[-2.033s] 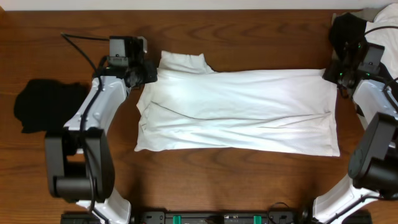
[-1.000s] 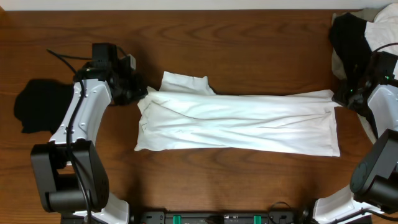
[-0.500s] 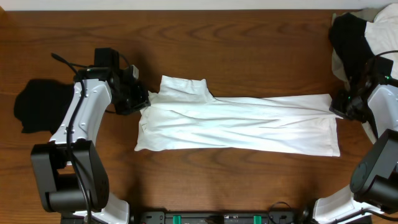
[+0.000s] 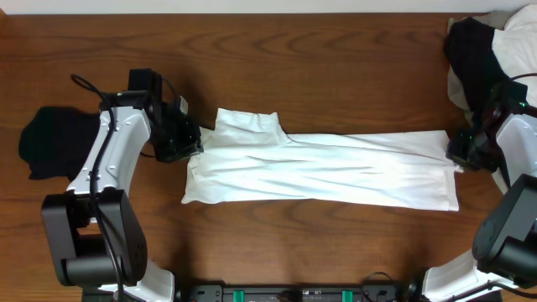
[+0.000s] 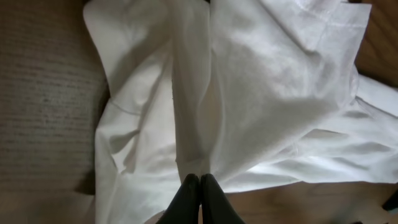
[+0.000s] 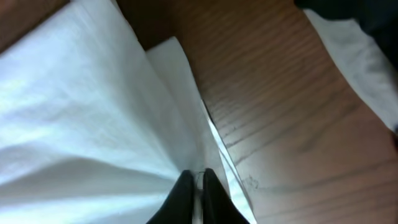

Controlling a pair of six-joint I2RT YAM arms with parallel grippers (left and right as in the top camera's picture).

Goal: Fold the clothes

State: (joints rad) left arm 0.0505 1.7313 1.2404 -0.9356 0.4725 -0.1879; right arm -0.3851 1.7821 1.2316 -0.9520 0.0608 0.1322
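The white T-shirt (image 4: 319, 168) lies stretched left to right across the middle of the wooden table, folded lengthwise, with a sleeve sticking up at its top left. My left gripper (image 4: 195, 144) is shut on the shirt's left end; in the left wrist view its black fingers (image 5: 200, 186) pinch a fold of the white cloth (image 5: 249, 93). My right gripper (image 4: 457, 153) is shut on the shirt's right end; in the right wrist view its fingers (image 6: 196, 182) clamp the white cloth (image 6: 81, 124). The green square print is hidden.
A black garment (image 4: 50, 143) lies at the table's left edge. A pile of black and white clothes (image 4: 487, 42) sits at the far right corner, also showing in the right wrist view (image 6: 367, 37). Bare wood (image 4: 319, 243) lies in front of the shirt.
Both grippers have drawn the shirt's far edge toward the front. The shirt has gone from a wide rectangle to a narrower folded band.
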